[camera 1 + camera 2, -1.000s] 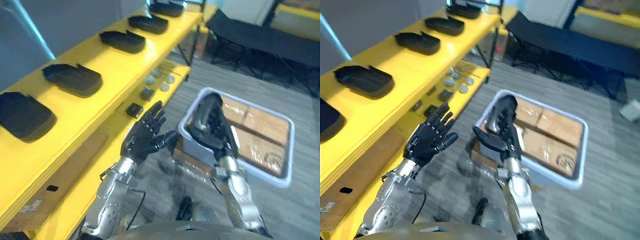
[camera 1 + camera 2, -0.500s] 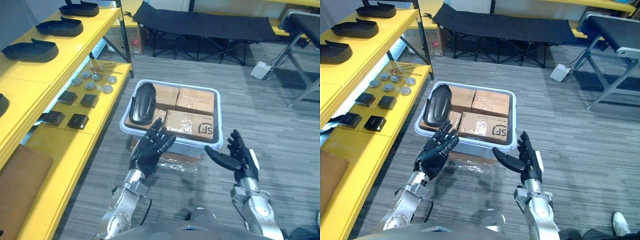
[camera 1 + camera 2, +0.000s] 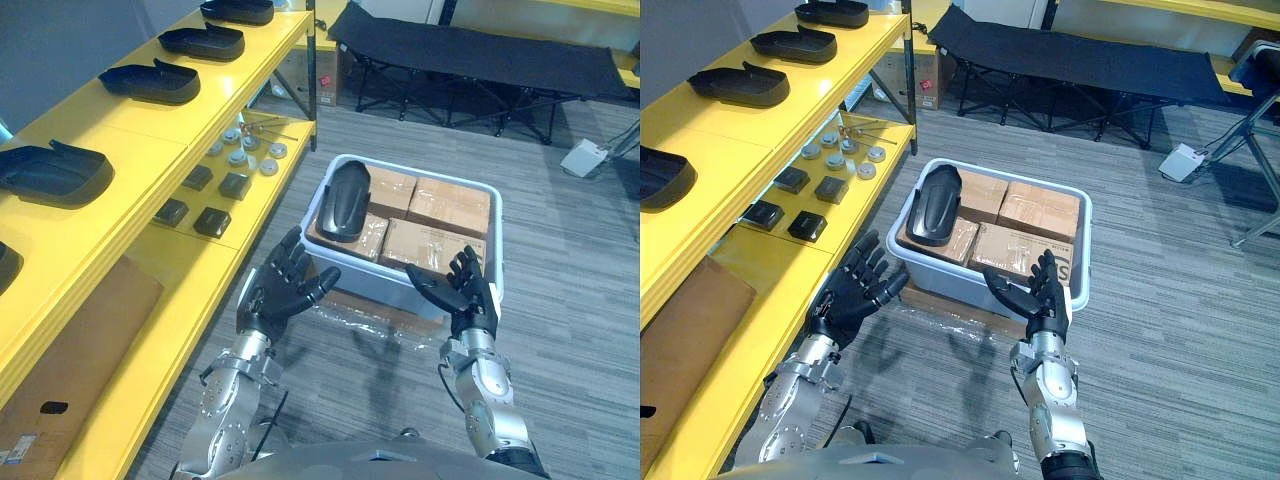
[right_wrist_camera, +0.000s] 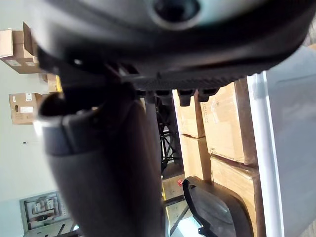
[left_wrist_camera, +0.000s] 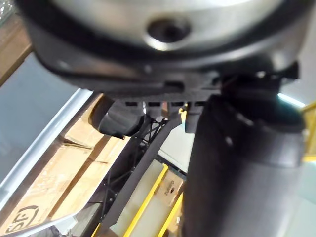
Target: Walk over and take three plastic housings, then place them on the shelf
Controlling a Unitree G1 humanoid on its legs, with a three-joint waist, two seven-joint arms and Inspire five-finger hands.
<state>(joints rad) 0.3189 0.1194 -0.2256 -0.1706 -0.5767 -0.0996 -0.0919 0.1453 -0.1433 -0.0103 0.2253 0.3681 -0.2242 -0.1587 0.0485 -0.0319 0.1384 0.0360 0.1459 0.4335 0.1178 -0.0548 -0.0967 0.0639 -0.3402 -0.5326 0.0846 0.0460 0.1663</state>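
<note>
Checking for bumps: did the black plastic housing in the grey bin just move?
No. The black plastic housing still lies on the cardboard boxes at the grey bin's left end; the camera shifted.

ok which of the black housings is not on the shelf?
The housing lying on the cardboard boxes in the grey bin; the other housings sit along the yellow shelf.

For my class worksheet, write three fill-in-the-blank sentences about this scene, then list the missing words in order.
1. The black housing in the bin lies on boxes made of ____.
2. The left hand and the right hand are both ____, holding nothing.
3. The other housings sit on a shelf coloured ____.
Missing words: cardboard; open; yellow.
</note>
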